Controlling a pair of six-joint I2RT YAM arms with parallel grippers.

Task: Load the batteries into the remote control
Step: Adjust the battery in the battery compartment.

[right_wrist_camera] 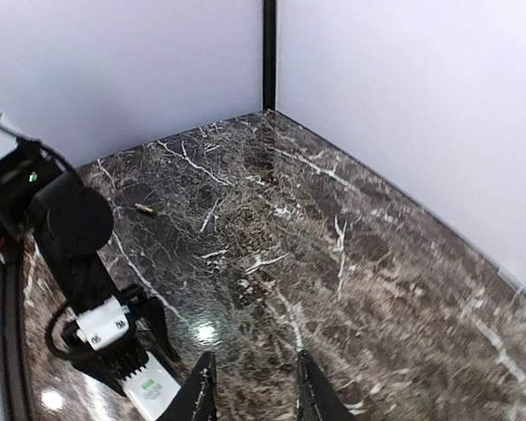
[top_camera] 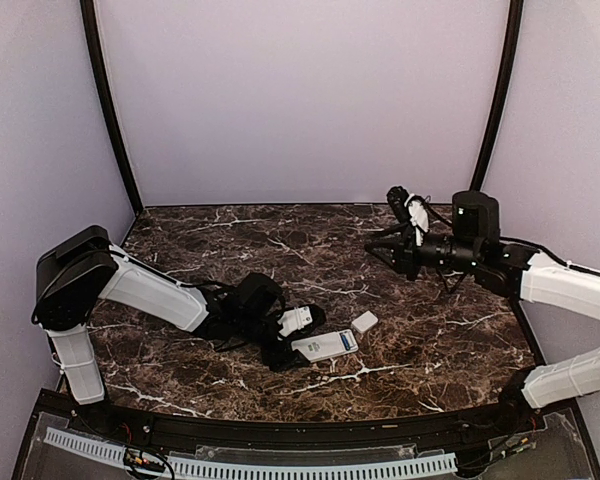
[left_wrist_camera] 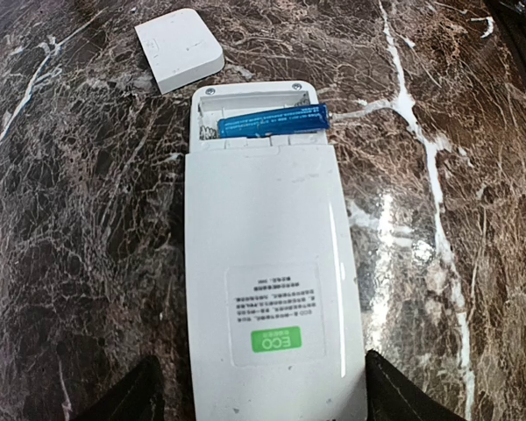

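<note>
Now 1 battery [left_wrist_camera: 272, 120] was seated in the remote control [left_wrist_camera: 267, 289], 1 slot [left_wrist_camera: 245, 100] unfilled; right claw [right_wrist_camera: 252, 390] was released, left claw [left_wrist_camera: 267, 388] was open.

Near end of remote control [left_wrist_camera: 267, 263] below frame edge

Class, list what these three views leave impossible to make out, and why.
1. Button face of the remote control: turned down onto the table in every view.
2. The dark speck on the table, right wrist view: too small to identify.
</note>
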